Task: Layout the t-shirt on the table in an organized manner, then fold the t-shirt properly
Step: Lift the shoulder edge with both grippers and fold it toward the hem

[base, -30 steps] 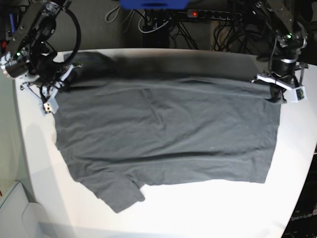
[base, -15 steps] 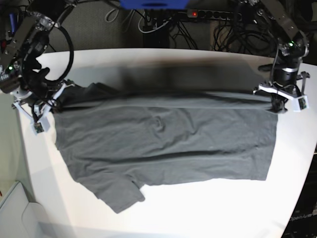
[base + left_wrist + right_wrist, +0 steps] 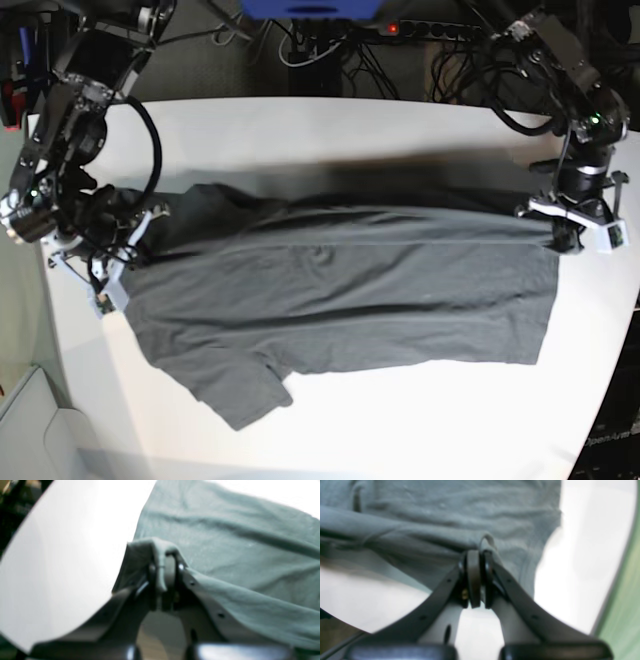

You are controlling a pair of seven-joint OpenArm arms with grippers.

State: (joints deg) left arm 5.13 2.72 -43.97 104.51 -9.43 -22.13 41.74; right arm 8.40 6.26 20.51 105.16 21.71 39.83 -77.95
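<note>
My left tool (image 3: 165,572) is clamped on a bunched corner of the t-shirt (image 3: 340,300), my right tool (image 3: 476,577) pinched shut on its opposite end (both wrist views are blurry). The shirt lies spread across the white table (image 3: 420,420), one sleeve toward the near edge.

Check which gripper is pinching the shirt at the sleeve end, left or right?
The right gripper. It is shut on the t-shirt at the end where a short sleeve sticks out; the left gripper is shut on the straight edge at the opposite end.
</note>
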